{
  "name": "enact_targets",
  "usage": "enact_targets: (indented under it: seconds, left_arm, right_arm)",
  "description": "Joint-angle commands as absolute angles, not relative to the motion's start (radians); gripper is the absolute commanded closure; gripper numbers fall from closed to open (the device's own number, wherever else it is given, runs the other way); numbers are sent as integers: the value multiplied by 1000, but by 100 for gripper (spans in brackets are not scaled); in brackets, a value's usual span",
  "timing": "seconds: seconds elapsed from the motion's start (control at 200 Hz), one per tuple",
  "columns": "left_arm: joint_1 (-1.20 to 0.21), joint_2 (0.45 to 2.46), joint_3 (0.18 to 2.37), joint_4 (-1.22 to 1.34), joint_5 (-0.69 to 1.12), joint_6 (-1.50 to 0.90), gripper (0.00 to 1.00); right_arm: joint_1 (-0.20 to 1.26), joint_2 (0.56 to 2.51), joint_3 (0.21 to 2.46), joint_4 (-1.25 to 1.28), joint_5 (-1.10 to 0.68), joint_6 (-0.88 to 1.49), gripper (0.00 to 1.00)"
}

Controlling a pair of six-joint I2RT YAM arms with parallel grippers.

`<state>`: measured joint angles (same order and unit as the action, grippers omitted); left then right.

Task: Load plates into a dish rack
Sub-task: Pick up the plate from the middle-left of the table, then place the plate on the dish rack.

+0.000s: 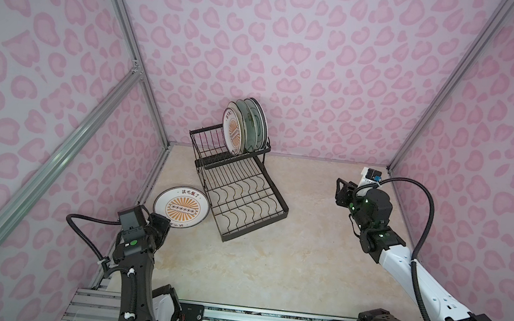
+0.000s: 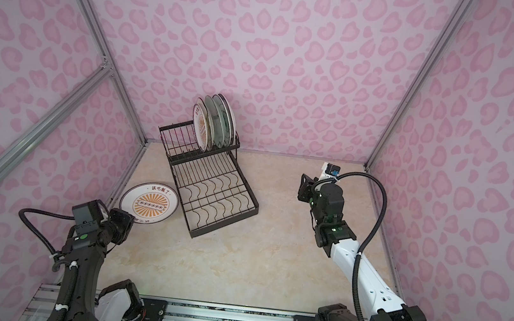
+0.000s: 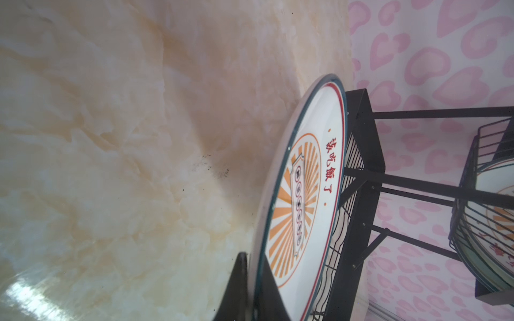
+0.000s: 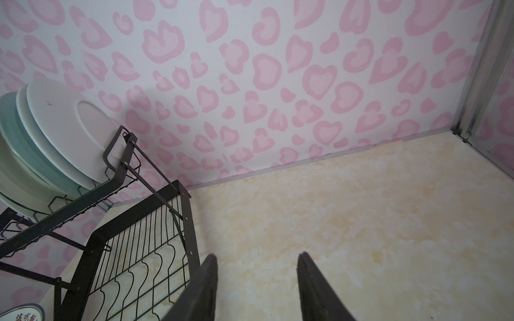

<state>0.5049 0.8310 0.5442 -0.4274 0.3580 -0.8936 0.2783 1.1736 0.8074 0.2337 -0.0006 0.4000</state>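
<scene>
1. Pink heart-print walls (image 1: pixel 295 56) enclose a marbled beige tabletop (image 1: pixel 286 265). The dish rack (image 1: pixel 255 225) stands angled toward the back.
2. Several racked plates (image 1: pixel 236 128) stand on edge in the right part of its raised tier (image 1: pixel 232 157). The slots to their left are free, and the lower tray holds nothing.
3. The sunburst plate (image 1: pixel 181 207), the only one seen off the rack, is held up off the table just beside the lower tray, its far rim at the tray's frame.
4. The left gripper (image 3: pixel 251 271) is pinched on that plate's near rim, one finger under and one over.
5. The right gripper (image 4: pixel 258 254) hangs well right of the rack, jaws parted around nothing.
6. The step in hand looks like the pick-up. The next move calls for lifting clear of the tray frame, tipping the plate upright, and lowering it into a free slot. A thin rim grip may let it swing.
</scene>
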Motion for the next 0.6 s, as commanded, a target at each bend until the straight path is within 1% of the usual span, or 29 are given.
enact_targets:
  seconds: [0.0, 0.235, 0.595]
  left_arm:
    - [505, 809, 542, -419, 412, -874, 97]
    - [505, 808, 530, -399, 493, -875, 97]
    - [500, 817, 558, -412, 570, -829, 97]
  right_arm:
    - [279, 1177, 815, 234, -13, 403, 54]
    - [291, 1209, 843, 230, -47, 409, 53]
    - [309, 1242, 882, 208, -87, 409, 52]
